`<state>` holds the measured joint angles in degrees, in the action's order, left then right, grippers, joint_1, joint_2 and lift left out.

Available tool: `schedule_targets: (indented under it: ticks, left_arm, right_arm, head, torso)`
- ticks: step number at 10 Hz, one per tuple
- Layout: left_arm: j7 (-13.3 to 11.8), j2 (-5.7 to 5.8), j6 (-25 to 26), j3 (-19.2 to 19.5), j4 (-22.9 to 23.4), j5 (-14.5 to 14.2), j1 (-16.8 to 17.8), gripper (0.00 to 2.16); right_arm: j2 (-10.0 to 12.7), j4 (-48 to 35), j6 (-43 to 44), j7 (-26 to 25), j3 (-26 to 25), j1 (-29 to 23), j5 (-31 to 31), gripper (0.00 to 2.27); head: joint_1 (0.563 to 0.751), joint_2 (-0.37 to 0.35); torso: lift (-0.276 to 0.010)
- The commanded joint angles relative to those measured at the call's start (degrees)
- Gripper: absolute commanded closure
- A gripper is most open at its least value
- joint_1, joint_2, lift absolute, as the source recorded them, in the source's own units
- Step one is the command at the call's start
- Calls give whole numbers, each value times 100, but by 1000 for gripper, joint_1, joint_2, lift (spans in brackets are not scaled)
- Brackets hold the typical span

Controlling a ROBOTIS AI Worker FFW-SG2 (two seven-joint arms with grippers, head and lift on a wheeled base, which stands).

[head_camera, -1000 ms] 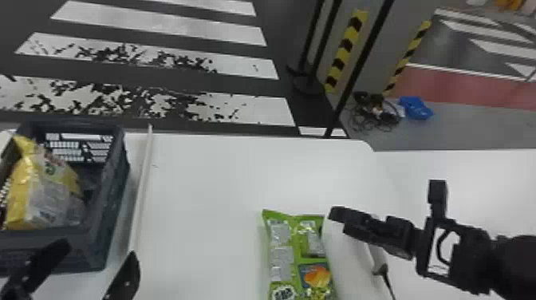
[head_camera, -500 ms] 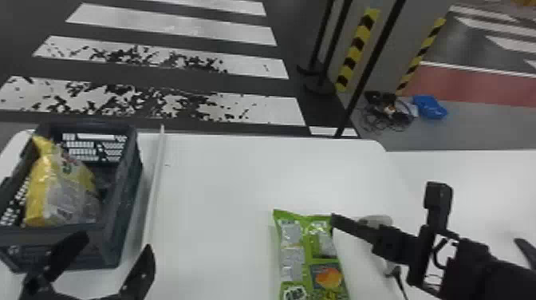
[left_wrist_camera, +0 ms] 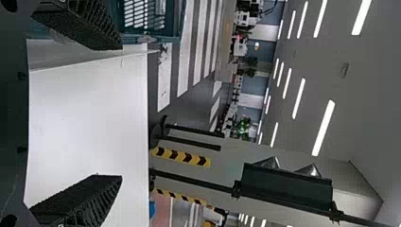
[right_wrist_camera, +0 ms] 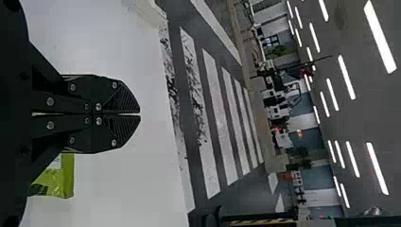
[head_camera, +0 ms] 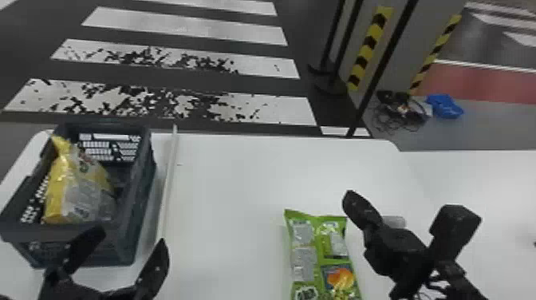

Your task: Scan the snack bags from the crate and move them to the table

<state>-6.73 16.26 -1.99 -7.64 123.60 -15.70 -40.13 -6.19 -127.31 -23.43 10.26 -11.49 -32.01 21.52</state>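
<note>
Right gripper [head_camera: 350, 198] moved, jaws (closed) near green bag [head_camera: 305, 257].

A pale strip [head_camera: 168, 183] runs to the tabletop [head_camera: 231, 187] far edge. Past its far right corner lie tangled cables [head_camera: 402, 113] and a blue item [head_camera: 444, 107].

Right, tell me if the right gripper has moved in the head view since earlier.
Yes: its tip was about level with the top of the green bag; now the right gripper has its tip higher in view.

White table [head_camera: 227, 179] carries crate [head_camera: 137, 207], pale strip [head_camera: 168, 183], green snack bag [head_camera: 321, 255].
</note>
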Motion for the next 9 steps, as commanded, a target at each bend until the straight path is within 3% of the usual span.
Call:
schedule_targets:
  ticks: [1, 9]
  left_arm:
    - [14, 26, -16, 26, 15, -39, 14, 9]
    - [49, 26, -139, 184, -46, -215, 58, 12]
  right_arm:
    - [74, 145, 905, -103, 349, -262, -395, 2243]
    - [100, 1780, 2540, -156, 1088, -394, -755, 2243]
  head:
    - [695, -180]
    - [695, -91]
  torso:
    - [-95]
    - [-95]
